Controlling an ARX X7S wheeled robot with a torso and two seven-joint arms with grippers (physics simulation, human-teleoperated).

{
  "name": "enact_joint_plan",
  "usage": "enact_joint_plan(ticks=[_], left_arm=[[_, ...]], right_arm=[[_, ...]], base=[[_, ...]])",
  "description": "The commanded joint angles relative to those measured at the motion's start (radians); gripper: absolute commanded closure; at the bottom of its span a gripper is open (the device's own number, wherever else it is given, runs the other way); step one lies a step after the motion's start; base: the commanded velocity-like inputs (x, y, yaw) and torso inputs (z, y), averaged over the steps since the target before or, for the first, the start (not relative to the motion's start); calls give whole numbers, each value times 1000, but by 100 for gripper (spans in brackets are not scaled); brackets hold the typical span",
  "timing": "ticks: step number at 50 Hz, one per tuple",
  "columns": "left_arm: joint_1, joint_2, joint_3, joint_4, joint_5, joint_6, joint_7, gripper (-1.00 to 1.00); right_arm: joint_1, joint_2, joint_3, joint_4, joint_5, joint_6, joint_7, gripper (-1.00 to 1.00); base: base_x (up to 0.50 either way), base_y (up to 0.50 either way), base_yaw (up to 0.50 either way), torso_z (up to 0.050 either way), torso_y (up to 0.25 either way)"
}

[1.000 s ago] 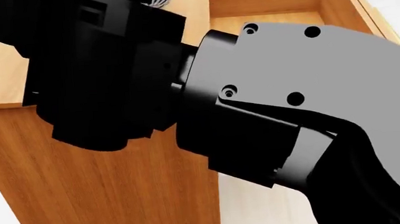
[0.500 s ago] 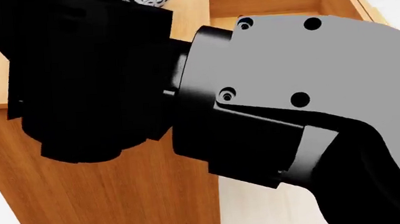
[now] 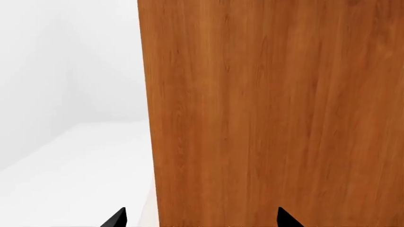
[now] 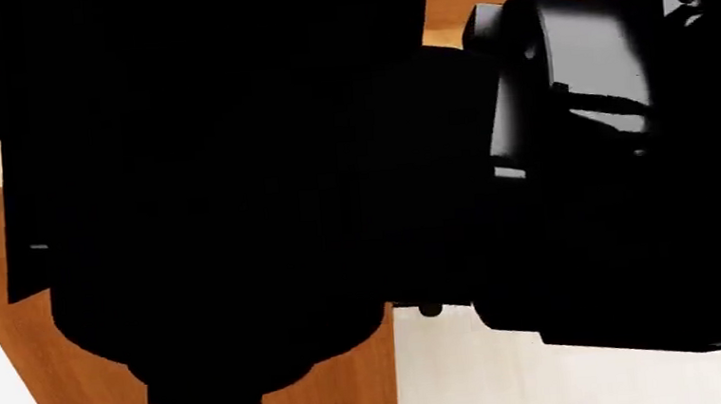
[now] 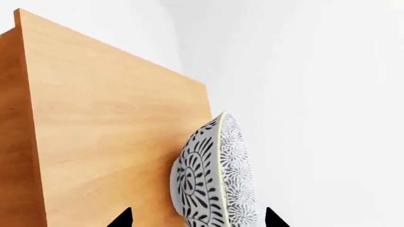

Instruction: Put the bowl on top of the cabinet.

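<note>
From the left wrist, one cabinet (image 3: 271, 113) side fills most of the frame, the left gripper (image 3: 200, 218) spread, holding nothing. From the head, black arms hide nearly everything (only slivers of wood show). From the right wrist, one bowl (image 5: 215, 179) sits between the right gripper (image 5: 200, 218) tips, pinched, against the cabinet's flat top.

Wood-grain cabinet (image 3: 271, 113) side close ahead, two dark tool (image 3: 200, 218) tips apart
</note>
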Motion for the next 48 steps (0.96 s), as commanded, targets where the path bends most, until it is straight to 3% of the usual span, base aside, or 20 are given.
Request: enact_joint_plan(ticks=[1,11,14,16,18,20,26,32,37,40,41,47,48], left_arm=[[-7,3,10,-12,6,-3,-1,-100],[-8,-4,-1,-6,-7,-4,-3,-100],[-17,1,1,-21,-7,-3,-2,-100],[-23,5,9,-32,1,-4,-1,-100],[-28,8,13,-44,4,-4,0,-100],[-34,10,16,-55,8,-6,1,-100],[-58,22,28,-99,18,-9,2,-100],[-84,44,61,-147,46,-12,6,-100],[-108,58,76,-209,58,-2,17,-100],[-122,66,74,-241,54,3,22,-100],[-122,66,75,-242,54,4,22,-100],[-169,95,67,-337,57,48,31,-100],[-198,112,69,-405,100,84,12,-100]], right_arm=[[51,111,25,-95,32,39,3,-100],[-11,294,-73,22,-100,-35,-32,-100],[-128,379,-91,315,-293,-132,197,-100],[-199,423,71,479,-271,-116,408,-100],[-208,487,15,428,-321,-97,499,-100],[-268,600,121,344,-195,-78,541,-100],[-406,820,182,182,-67,-94,603,-100],[-708,1062,236,135,102,-425,622,-100],[-953,1151,215,176,211,-744,627,-100],[-1113,1150,193,250,289,-963,601,-100],[-1115,1150,192,251,289,-966,600,-100],[-1388,1055,189,420,436,-1337,453,-100],[-1476,1003,205,490,497,-1442,368,-100]], base=[[0,0,0,0,0],[0,0,0,0,0],[0,0,0,0,0],[0,0,0,0,0],[0,0,0,0,0],[0,0,0,0,0],[0,0,0,0,0],[0,0,0,0,0],[0,0,0,0,0],[0,0,0,-7,0],[0,0,0,0,0],[0,0,0,-2,0],[0,0,0,0,0]])
